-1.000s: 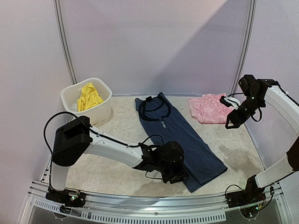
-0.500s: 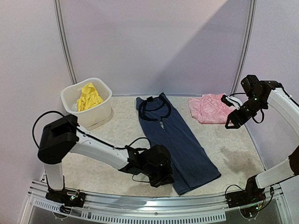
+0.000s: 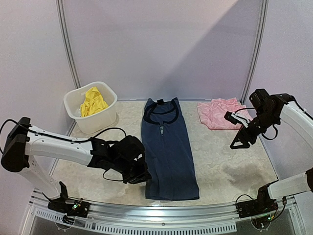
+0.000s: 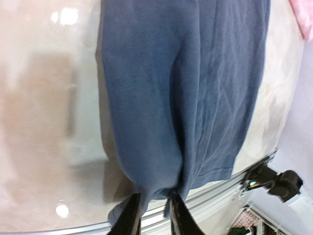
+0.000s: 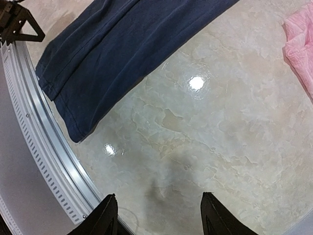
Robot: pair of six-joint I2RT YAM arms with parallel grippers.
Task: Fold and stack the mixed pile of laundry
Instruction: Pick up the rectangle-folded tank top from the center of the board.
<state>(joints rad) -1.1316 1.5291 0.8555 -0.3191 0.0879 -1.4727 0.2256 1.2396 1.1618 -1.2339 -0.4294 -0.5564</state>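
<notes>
Near the bottom of the overhead view, the left gripper (image 3: 141,177) sat low at the near left corner of the navy sleeveless top (image 3: 166,147). In the left wrist view its two fingers (image 4: 129,218) stood narrowly apart at the bottom of the frame, with the bunched hem between them. Whether they gripped the cloth could not be told. The top lay flat and lengthwise down the centre of the pale marbled table (image 3: 230,166), with its hem toward the bottom of the frame and its neckline toward the top. At middle right, the right gripper (image 3: 238,142) hung above the tabletop, well apart from the top. Its fingers (image 5: 105,215) were spread wide with nothing between them. Farther back, at upper right, the pink ruffled piece (image 3: 220,113) lay crumpled on the table. At upper left, the yellow piece (image 3: 93,101) sat heaped inside the white tub (image 3: 106,117).
</notes>
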